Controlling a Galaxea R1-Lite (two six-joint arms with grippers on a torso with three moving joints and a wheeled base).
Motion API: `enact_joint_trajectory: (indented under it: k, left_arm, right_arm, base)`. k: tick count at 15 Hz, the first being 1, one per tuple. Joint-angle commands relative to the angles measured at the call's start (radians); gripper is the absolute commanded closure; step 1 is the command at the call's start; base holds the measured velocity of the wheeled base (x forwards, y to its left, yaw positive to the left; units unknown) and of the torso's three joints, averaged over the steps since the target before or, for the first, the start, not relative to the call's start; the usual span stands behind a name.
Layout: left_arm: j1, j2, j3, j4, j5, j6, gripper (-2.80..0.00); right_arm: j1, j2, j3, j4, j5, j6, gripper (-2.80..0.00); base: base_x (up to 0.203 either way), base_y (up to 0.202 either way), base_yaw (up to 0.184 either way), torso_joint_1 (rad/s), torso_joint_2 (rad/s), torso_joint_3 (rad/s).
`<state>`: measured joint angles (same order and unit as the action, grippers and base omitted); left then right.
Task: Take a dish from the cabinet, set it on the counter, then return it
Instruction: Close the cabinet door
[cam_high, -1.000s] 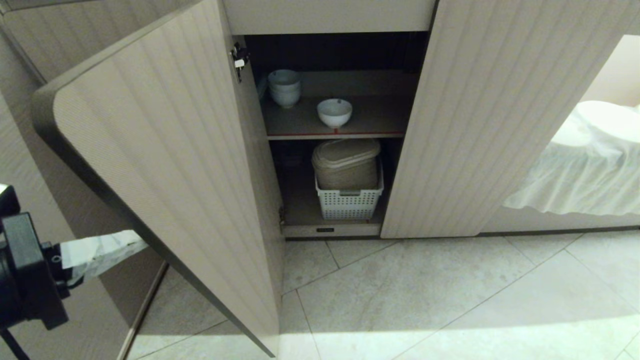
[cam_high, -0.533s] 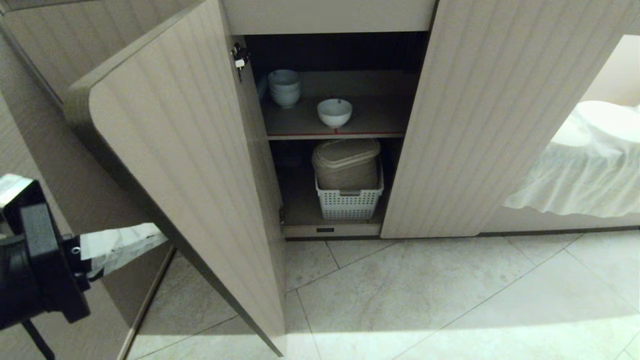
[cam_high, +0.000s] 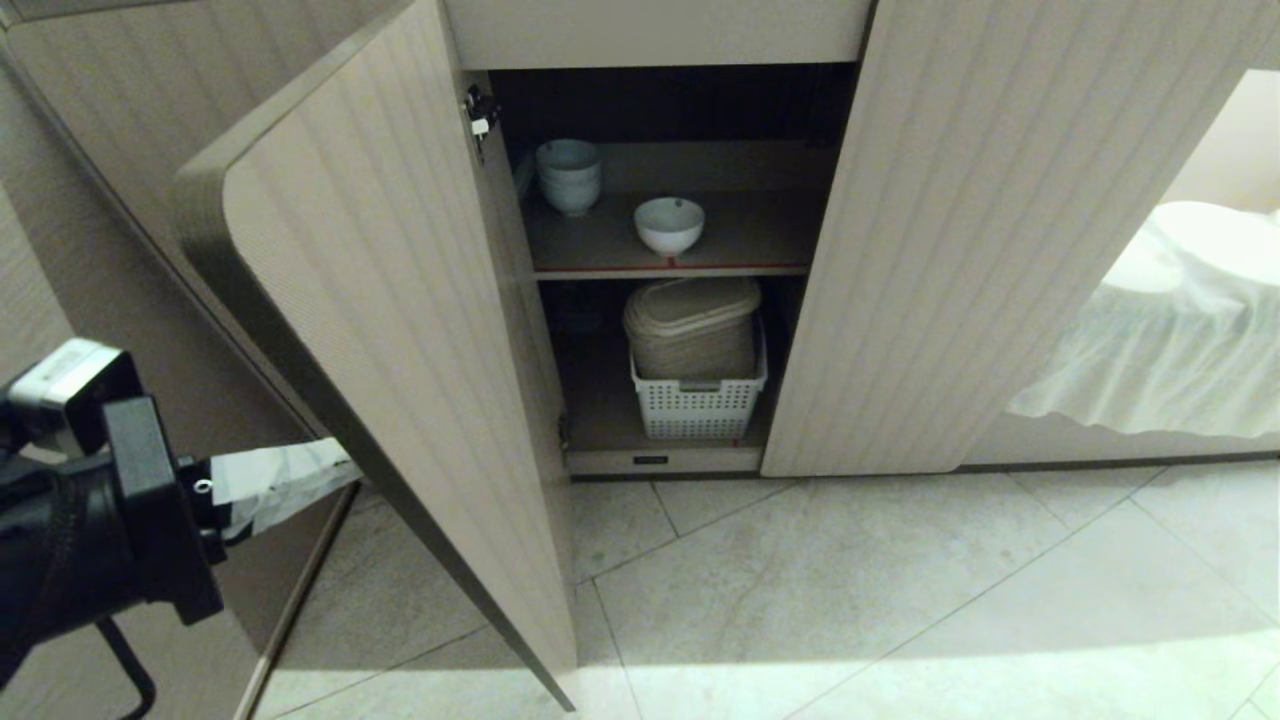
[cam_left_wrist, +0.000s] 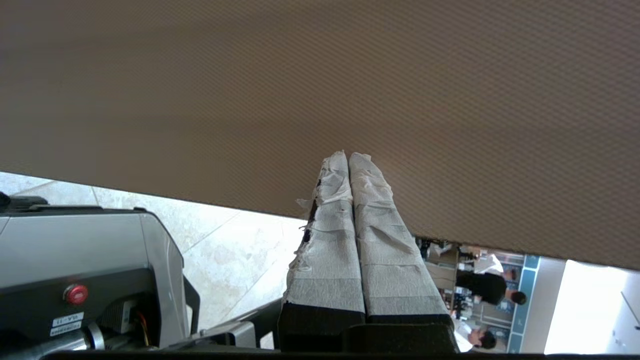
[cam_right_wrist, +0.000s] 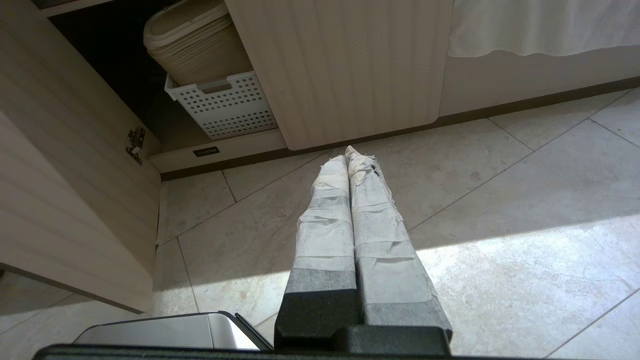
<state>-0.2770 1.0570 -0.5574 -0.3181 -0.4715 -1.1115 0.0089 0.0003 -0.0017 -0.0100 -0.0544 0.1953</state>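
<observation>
The dish (cam_high: 669, 225), a small white bowl, stands upright on the cabinet's upper shelf (cam_high: 760, 240), just behind its red-taped edge. The cabinet's left door (cam_high: 400, 350) stands part-way open and the right door (cam_high: 960, 250) closed. My left gripper (cam_high: 340, 462) is low at the left, shut and empty. Its taped tips rest against the back face of the left door (cam_left_wrist: 350, 75). In the left wrist view the left gripper (cam_left_wrist: 348, 156) shows both fingers pressed together. My right gripper (cam_right_wrist: 348, 152) hangs shut over the floor before the cabinet. The counter is out of view.
A stack of pale bowls (cam_high: 569, 175) sits at the shelf's back left. Below, a white perforated basket (cam_high: 698, 405) holds a beige lidded container (cam_high: 692, 325). A white cloth-covered shape (cam_high: 1170, 320) lies to the right. My own base (cam_left_wrist: 90, 250) is near the door; people stand far off (cam_left_wrist: 487, 285).
The left door has swung inward toward the cabinet, its outer corner shifting right. My left gripper has moved right and slightly up along with it, still shut. The dish has not moved.
</observation>
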Motion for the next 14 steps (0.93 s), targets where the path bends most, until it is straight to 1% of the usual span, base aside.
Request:
enact_joint_trajectory:
  k: [1,4,11,14]
  left_arm:
    - [-0.001,0.028,-0.001,-0.004,-0.003,-0.005,0.00]
    - [-0.001,0.047,-0.001,-0.036,-0.001,-0.007,0.00]
    - [-0.008,0.089,-0.013,-0.044,-0.001,-0.001,0.00]
    - [-0.021,0.108,-0.007,-0.102,0.001,-0.004,0.00]
  right_arm:
    - [0.000,0.000,0.000,-0.001,-0.001,0.001,0.00]
    - [0.000,0.000,0.000,-0.001,0.001,0.001,0.00]
    - [0.000,0.000,0.000,-0.001,-0.001,0.001,0.00]
    - [0.000,0.000,0.000,-0.001,-0.001,0.001,0.00]
  base:
    - [0.000,0.000,0.000,0.000,0.00,0.000]
    - [0.000,0.000,0.000,0.000,0.00,0.000]
    - [0.000,0.000,0.000,0.000,0.00,0.000]
    - [0.000,0.000,0.000,0.000,0.00,0.000]
